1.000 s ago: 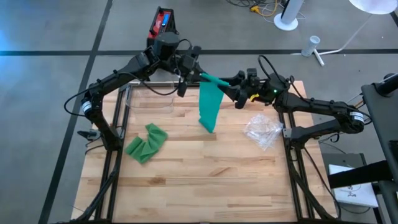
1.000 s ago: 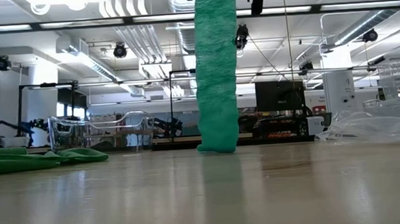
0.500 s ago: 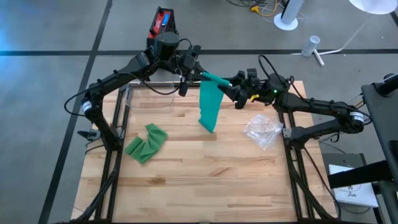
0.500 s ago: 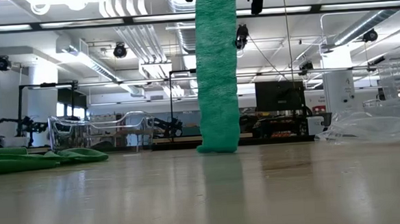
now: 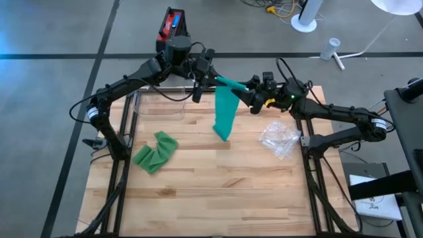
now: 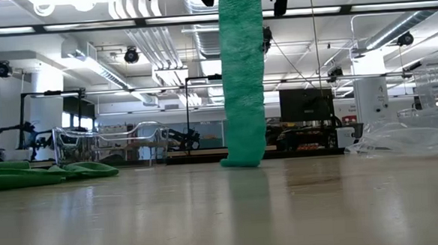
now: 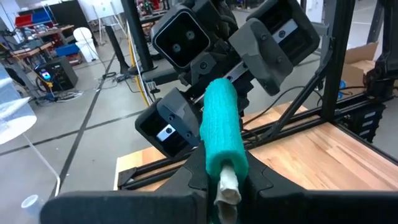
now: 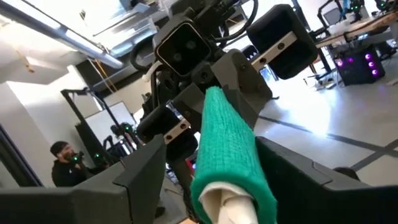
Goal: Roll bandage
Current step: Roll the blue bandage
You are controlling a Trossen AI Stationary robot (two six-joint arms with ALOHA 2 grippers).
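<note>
Hanging between the two grippers above the far half of the table [image 5: 218, 192], the green bandage [image 5: 225, 118] has its partly wound roll [image 7: 222, 134] held up in the air, while the loose tail drops straight down until its end rests on the wood. The left gripper [image 5: 201, 74] is clamped tight on one end of the roll's pale core [image 7: 227, 190]. The right gripper [image 5: 251, 94] meets the roll from the other side; its fingers [image 8: 143, 168] stand wide on either side of the roll, and whether they actually press it is hard to tell.

Rolling well likely means turning the roll about its own axis with both ends kept level, so each wrap lands squarely on the last. Slight tension on the tail should keep the layers snug; too much lift may pull it off the table and let it swing.

A second crumpled bandage [image 5: 154, 151] lies near the left edge, a clear wrapper [image 5: 280, 138] to the right.
</note>
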